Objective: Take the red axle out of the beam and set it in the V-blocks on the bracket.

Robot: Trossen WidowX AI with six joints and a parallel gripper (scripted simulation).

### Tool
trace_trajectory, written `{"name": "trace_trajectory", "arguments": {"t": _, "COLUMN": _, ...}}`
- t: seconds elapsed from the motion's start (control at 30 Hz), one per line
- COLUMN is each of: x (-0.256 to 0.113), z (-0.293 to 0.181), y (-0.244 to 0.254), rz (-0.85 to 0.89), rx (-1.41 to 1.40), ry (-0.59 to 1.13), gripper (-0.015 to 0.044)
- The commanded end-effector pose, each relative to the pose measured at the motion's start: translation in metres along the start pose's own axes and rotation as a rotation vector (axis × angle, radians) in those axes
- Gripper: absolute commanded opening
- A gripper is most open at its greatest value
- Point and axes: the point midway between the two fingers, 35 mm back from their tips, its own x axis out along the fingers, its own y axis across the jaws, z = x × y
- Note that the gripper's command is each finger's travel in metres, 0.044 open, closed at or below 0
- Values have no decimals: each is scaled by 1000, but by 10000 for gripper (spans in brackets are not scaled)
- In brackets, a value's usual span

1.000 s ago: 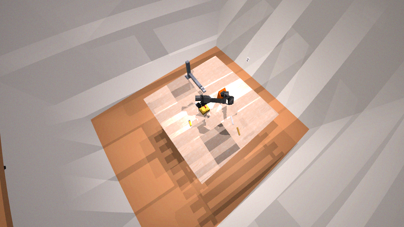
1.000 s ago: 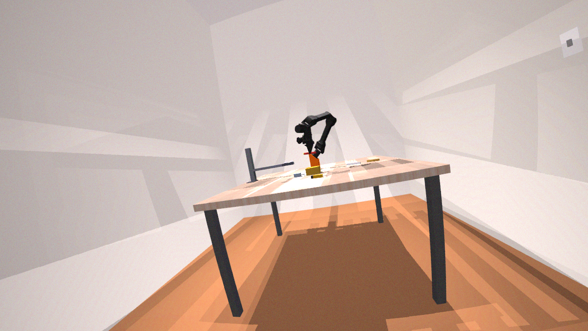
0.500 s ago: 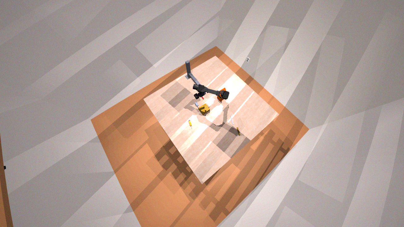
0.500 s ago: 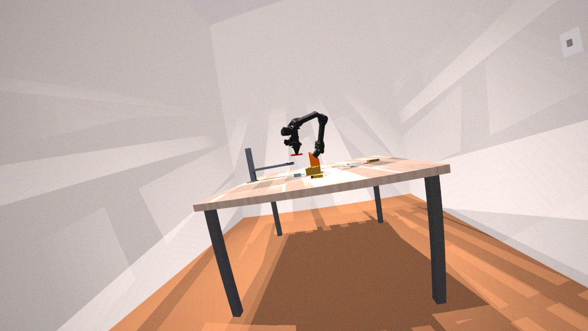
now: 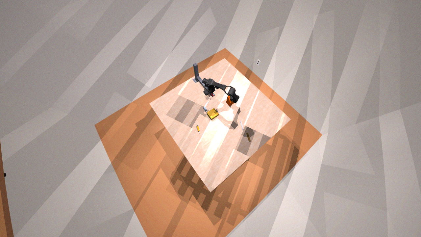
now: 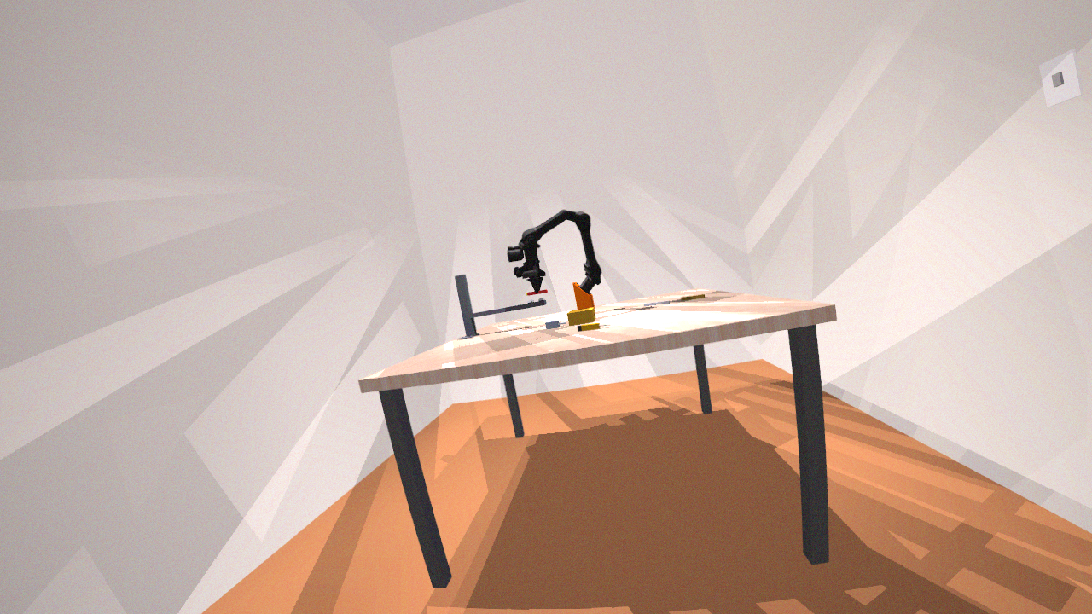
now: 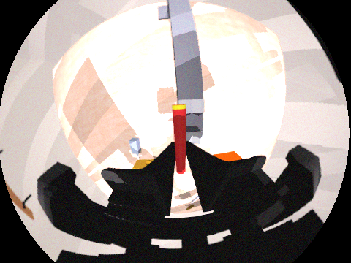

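Right now the hand (image 5: 211, 94) (image 6: 537, 289) (image 7: 180, 145) is nearly closed, its fingers pinching the red axle (image 5: 212, 95) (image 6: 537, 292) (image 7: 179, 131) near the middle. The axle is out in the air, above the free end of the grey bracket (image 5: 195, 70) (image 6: 462, 305) (image 7: 188, 51); the exterior view shows a gap between the two. It lies about level, its yellow-tipped end pointing toward the bracket's upright post, and in the wrist view it runs almost in line with the bracket's long bar.

The yellow block (image 5: 212, 113) (image 6: 581, 315) (image 7: 142, 164) sits on the surface (image 5: 264, 115) (image 6: 648, 324) (image 7: 128, 55), out past the bracket's free end, with a small blue-grey piece (image 5: 205, 109) (image 6: 552, 325) (image 7: 134, 146) beside it. The orange arm base (image 5: 229, 100) (image 6: 582, 296) (image 7: 228, 156) stands off the bracket's free end too. Farther from the bracket lie a yellow-handled tool (image 5: 198, 128) (image 6: 589, 327), a thin pale stick (image 5: 241, 125) and a brownish bar (image 5: 248, 137) (image 6: 692, 298) (image 7: 190, 207).
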Motion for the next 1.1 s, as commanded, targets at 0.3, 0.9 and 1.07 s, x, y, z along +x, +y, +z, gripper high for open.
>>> {"name": "trace_trajectory", "arguments": {"t": 0.3, "x": 8, "z": 18, "y": -24, "rz": 0, "rx": -17, "ry": 19, "gripper": 0}}
{"name": "trace_trajectory", "arguments": {"t": 0.9, "x": 23, "z": 17, "y": -24, "rz": -4, "rx": -20, "ry": 20, "gripper": 79}}
{"name": "trace_trajectory", "arguments": {"t": 1.07, "x": 23, "z": 17, "y": -24, "rz": -4, "rx": -20, "ry": 20, "gripper": 210}}
